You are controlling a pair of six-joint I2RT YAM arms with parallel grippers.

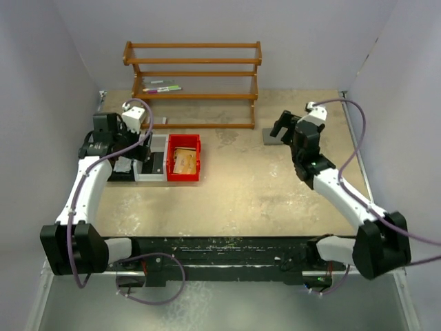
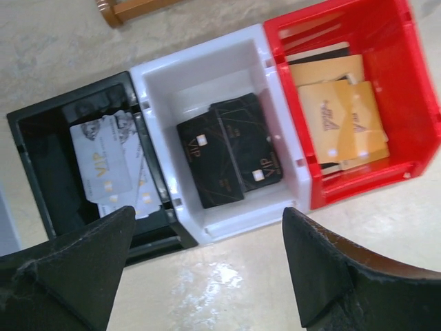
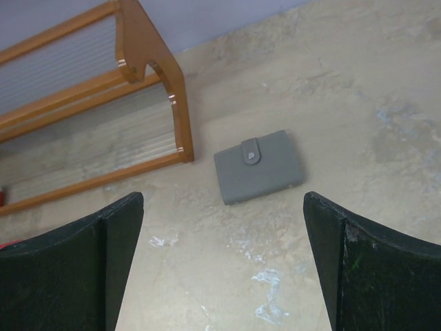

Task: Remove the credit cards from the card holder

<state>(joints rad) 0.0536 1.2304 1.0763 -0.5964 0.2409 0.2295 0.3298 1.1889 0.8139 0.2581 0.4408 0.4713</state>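
Observation:
The grey card holder lies folded shut on the table, its snap tab fastened, just right of the wooden rack's foot. It also shows as a grey patch in the top view. My right gripper hovers above and short of it, open and holding nothing. Over the row of bins my left gripper is open and holds nothing. Silver cards lie in the black bin. Black cards are in the white bin, gold cards in the red bin.
A wooden rack stands at the back of the table with pens on a shelf. Its foot is close to the card holder. Grey walls close in both sides and the back.

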